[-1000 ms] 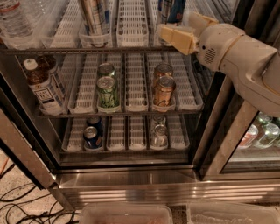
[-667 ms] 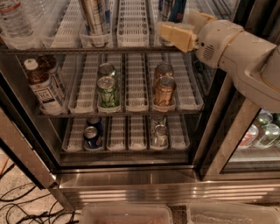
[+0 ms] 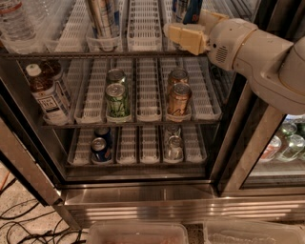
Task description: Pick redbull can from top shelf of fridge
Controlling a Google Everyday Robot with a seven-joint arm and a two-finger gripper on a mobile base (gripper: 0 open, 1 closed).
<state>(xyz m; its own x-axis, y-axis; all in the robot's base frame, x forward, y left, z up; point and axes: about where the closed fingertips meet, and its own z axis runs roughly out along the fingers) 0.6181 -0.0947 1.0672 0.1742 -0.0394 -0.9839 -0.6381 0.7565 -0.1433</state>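
Far left of the redbull can [image 3: 102,19], a clear bottle [image 3: 14,24] on the same top shelf [image 3: 143,28] of the fridge [image 3: 143,202]. Redbull can upright in a white lane behind a clear stop, front unblocked. Right of it, a dark blue can [image 3: 183,8] with the cream end effector [image 3: 186,39] just before that one, apart from the redbull can; spread or pressed together, cannot tell. Below, a green can [image 3: 117,99] and a copper can [image 3: 178,99].

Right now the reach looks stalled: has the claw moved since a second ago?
Yes, slightly left. The claw, at the front of the top shelf, now reaches just past the left edge of the copper can below; before, it stopped short.
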